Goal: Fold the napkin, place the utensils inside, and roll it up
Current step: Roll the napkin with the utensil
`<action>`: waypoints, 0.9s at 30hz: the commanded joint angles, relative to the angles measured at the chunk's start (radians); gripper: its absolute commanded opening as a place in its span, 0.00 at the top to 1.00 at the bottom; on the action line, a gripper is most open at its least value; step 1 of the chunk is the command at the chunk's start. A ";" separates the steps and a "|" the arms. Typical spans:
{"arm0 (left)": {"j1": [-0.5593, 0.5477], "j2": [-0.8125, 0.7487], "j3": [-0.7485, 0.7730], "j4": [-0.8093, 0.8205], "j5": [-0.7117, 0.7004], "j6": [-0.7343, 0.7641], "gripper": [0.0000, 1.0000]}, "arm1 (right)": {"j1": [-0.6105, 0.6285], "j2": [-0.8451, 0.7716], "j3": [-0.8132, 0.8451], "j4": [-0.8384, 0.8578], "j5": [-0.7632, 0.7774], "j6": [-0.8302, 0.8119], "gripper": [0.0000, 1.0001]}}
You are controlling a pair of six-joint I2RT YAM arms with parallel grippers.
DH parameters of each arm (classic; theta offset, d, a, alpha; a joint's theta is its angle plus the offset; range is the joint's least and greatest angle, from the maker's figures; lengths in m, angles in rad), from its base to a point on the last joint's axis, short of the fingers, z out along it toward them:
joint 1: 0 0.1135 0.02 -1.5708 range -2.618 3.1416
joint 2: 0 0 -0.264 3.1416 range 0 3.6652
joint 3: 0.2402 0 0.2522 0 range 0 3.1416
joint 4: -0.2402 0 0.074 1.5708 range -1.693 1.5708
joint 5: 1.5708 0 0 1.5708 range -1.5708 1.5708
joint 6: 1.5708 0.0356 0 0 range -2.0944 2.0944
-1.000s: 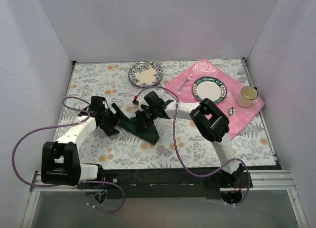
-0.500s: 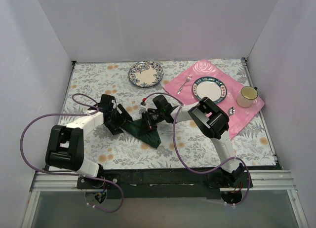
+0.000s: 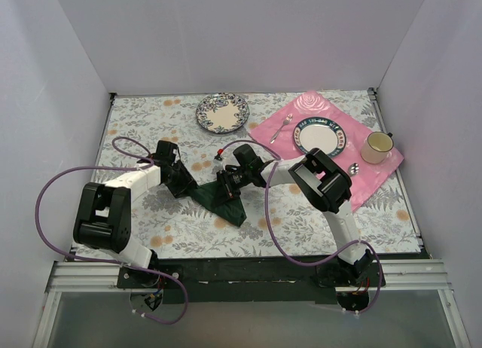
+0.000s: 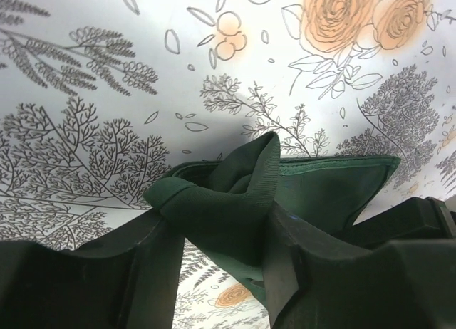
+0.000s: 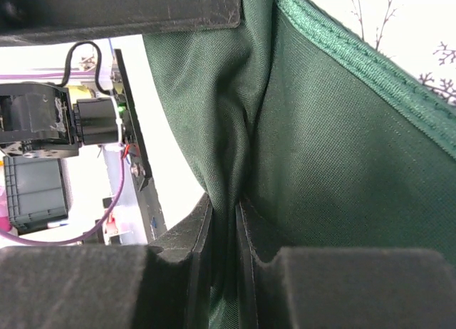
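Note:
The dark green napkin (image 3: 224,203) lies crumpled and partly folded on the floral table, mid-left. My left gripper (image 3: 186,185) is at its left corner; in the left wrist view the gripper (image 4: 221,233) is partly open around a bunched fold of the napkin (image 4: 320,190). My right gripper (image 3: 228,184) is over the napkin's upper edge; in the right wrist view the gripper (image 5: 224,218) is shut on a thin pleat of the napkin (image 5: 342,129). The gold utensils are not in view.
A blue-patterned plate (image 3: 222,112) sits at the back. The pink placemat (image 3: 380,178) at the right holds another plate (image 3: 319,137), a cream mug (image 3: 377,147), a silver fork (image 3: 281,127) and a silver spoon (image 3: 354,168). White walls enclose the table.
My left arm has come down a little, its gripper partly closing around the napkin's left corner. My right gripper has shifted slightly toward me. The napkin is still about as wide between the two grippers.

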 commanded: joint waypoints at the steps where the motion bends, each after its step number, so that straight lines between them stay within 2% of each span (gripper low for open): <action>1: 0.000 0.014 0.028 -0.019 -0.068 0.040 0.54 | -0.001 -0.033 0.016 -0.107 0.030 -0.087 0.89; 5: 0.014 -0.014 0.081 -0.086 -0.159 0.079 0.42 | -0.002 -0.025 0.010 -0.091 0.033 -0.078 0.91; 6: 0.017 -0.023 0.095 -0.125 -0.165 0.086 0.33 | -0.002 -0.023 0.008 -0.087 0.033 -0.077 0.91; 7: 0.020 -0.055 0.123 -0.139 -0.168 0.101 0.29 | -0.001 -0.022 0.007 -0.086 0.035 -0.075 0.91; 10: 0.020 -0.164 0.138 -0.142 -0.111 0.121 0.21 | -0.002 -0.025 0.010 -0.083 0.041 -0.077 0.91; 12: 0.020 -0.213 0.148 -0.137 -0.009 0.110 0.22 | -0.001 -0.023 0.013 -0.094 0.042 -0.084 0.92; 15: 0.020 -0.293 0.108 -0.075 0.094 0.046 0.35 | -0.001 -0.022 0.022 -0.101 0.048 -0.089 0.92; 16: 0.020 -0.302 0.091 -0.052 0.185 0.021 0.46 | -0.001 -0.023 0.022 -0.101 0.049 -0.089 0.92; 19: 0.020 -0.282 0.010 0.037 0.331 -0.055 0.65 | -0.001 -0.020 0.025 -0.103 0.048 -0.089 0.93; 20: 0.020 -0.269 -0.018 0.076 0.366 -0.090 0.75 | -0.001 -0.022 0.025 -0.103 0.047 -0.089 0.93; 22: 0.018 -0.247 -0.088 0.178 0.451 -0.123 0.87 | -0.002 -0.023 0.025 -0.104 0.050 -0.091 0.94; 23: 0.018 -0.238 -0.104 0.203 0.467 -0.135 0.97 | -0.001 -0.023 0.024 -0.106 0.052 -0.091 0.93; 27: 0.015 -0.206 -0.193 0.329 0.498 -0.170 1.00 | -0.002 -0.027 0.024 -0.110 0.055 -0.094 0.94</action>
